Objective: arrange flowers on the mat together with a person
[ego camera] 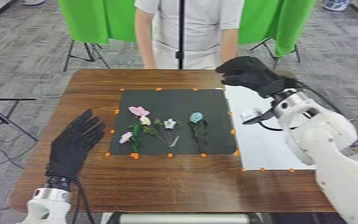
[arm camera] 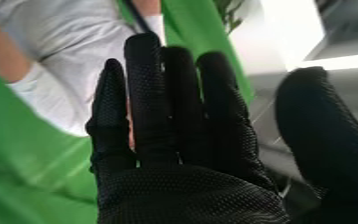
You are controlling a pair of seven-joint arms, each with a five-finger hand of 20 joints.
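Black mat [ego camera: 169, 98], mid-frame, bears the pink flower [ego camera: 138, 111] and blue flower [ego camera: 196, 117]. Right hand [ego camera: 249, 74], upper right, is empty, fingers straight, thumb apart; left hand [ego camera: 73, 140], lower left, is straight-fingered too. Any added stem wants lowering gently, clear of petals.

Flowers [ego camera: 138, 111] lie on the mat [ego camera: 171, 102]; a sheet [ego camera: 266, 150] lies right of it; both are on the table [ego camera: 184, 182].

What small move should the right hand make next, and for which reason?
Probably the right hand should draw back toward the robot's side: its fingers are straight and hold nothing, and the blue flower and pink ones already lie on the dark mat.
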